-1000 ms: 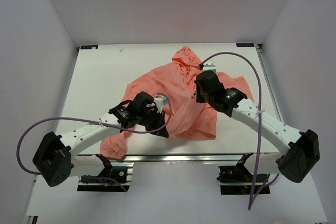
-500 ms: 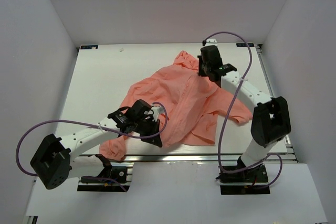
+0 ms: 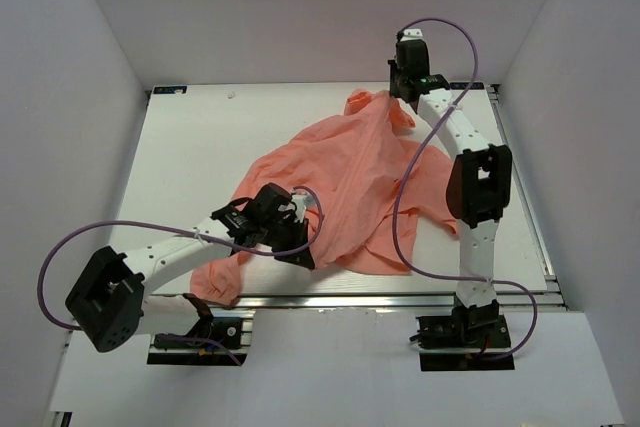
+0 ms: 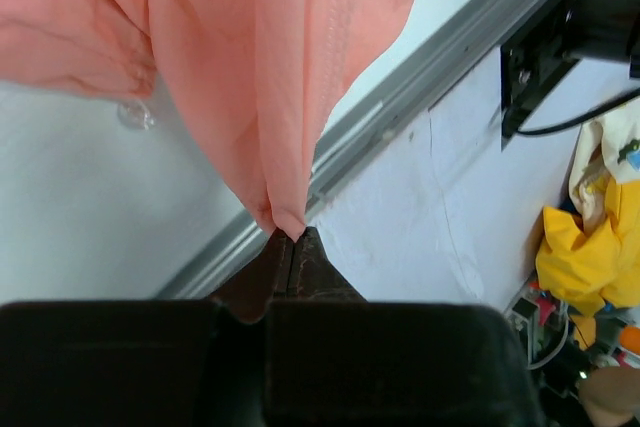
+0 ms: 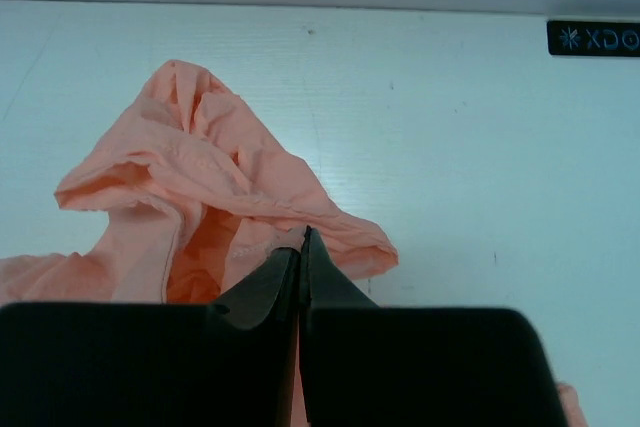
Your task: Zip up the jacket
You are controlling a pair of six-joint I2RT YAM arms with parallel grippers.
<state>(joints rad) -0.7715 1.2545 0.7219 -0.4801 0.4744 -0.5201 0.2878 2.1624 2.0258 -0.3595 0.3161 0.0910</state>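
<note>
Both claws are clamped on the jacket (image 3: 350, 187): left gripper (image 4: 289, 237) on the hem at the near table (image 3: 200, 147) edge, right gripper (image 5: 302, 237) by the hood. The zipper pull is now hauled farther up than a second ago, with the front drawn taut for zipping.

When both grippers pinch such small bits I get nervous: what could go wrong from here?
The left gripper pinches only a small tip of the jacket, so it could slip out.
The right gripper holds the zipper pull near the hood; pulling the jacket taut might strain it or pop it free.
The right arm's purple cable hangs across the jacket and might snag it.
</note>
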